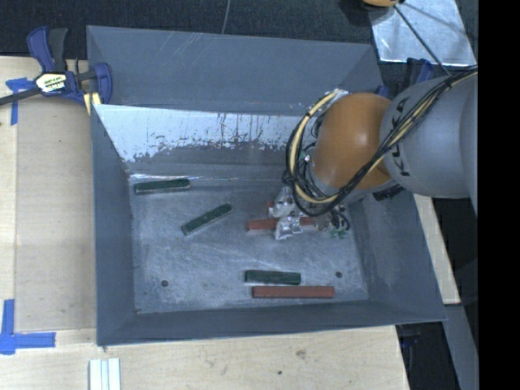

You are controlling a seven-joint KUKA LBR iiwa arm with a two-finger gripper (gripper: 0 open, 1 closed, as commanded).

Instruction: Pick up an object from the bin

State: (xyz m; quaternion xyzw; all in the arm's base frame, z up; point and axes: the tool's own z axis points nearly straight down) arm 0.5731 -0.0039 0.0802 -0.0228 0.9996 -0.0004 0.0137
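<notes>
My gripper point(286, 220) is down at the bin floor, right of centre, under the arm's orange cover. A short reddish-brown bar point(260, 227) lies flat there, and its right end runs in under the gripper. Whether the bar is gripped is hidden. A dark green bar point(272, 277) lies just below, towards the front wall. Alongside it, nearer the front, is a longer reddish-brown bar point(292, 292).
Two more dark green bars lie to the left: a tilted one point(205, 218) mid-floor and one point(162, 186) by the back left wall. The arm and its cables cover the bin's right side. The sloped walls close in on all sides.
</notes>
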